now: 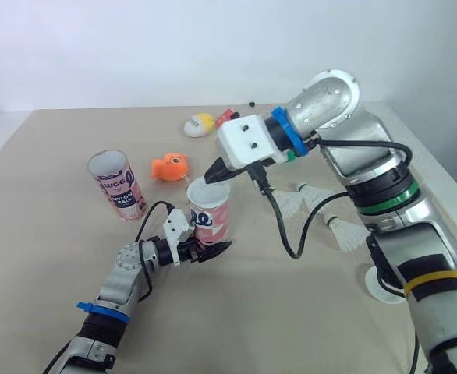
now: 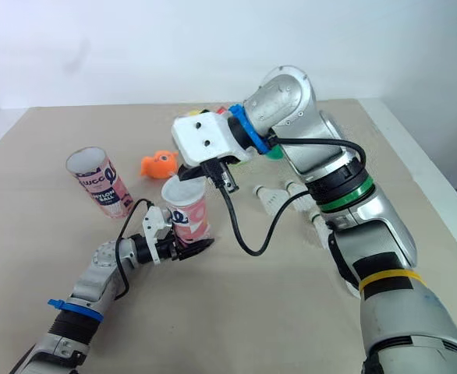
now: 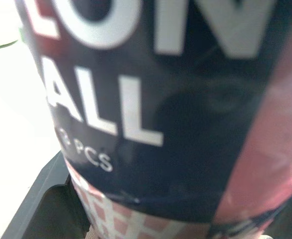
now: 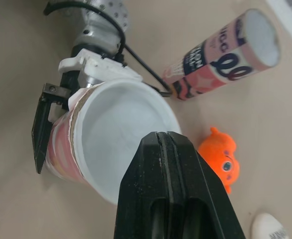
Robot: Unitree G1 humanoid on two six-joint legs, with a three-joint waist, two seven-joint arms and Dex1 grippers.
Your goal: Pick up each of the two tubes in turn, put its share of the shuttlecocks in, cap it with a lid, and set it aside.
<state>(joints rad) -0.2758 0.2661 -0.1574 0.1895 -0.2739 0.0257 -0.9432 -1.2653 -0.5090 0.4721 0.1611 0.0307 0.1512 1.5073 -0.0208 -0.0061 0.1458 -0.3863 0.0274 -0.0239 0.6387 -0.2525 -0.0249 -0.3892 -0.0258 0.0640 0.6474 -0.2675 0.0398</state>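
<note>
Two tubes on the beige table (image 1: 49, 257), and one is in my grip: the held tube (image 1: 210, 214) stands upright about mid-table, a white lid on its mouth, with my left gripper (image 1: 209, 251) clamped on its lower wall, a finger on each side. The second tube (image 1: 118, 185) stands open-mouthed toward the left edge, well apart. My right gripper (image 4: 161, 137) has its fingers pressed together with nothing between them, tip right at the held tube's rim. Shuttlecocks (image 1: 316, 193) lie loose toward the right edge. An orange fish toy (image 1: 168, 167) sits between the tubes, farther back, and a yellow-and-white egg toy (image 1: 199, 125) lies near the far edge.
</note>
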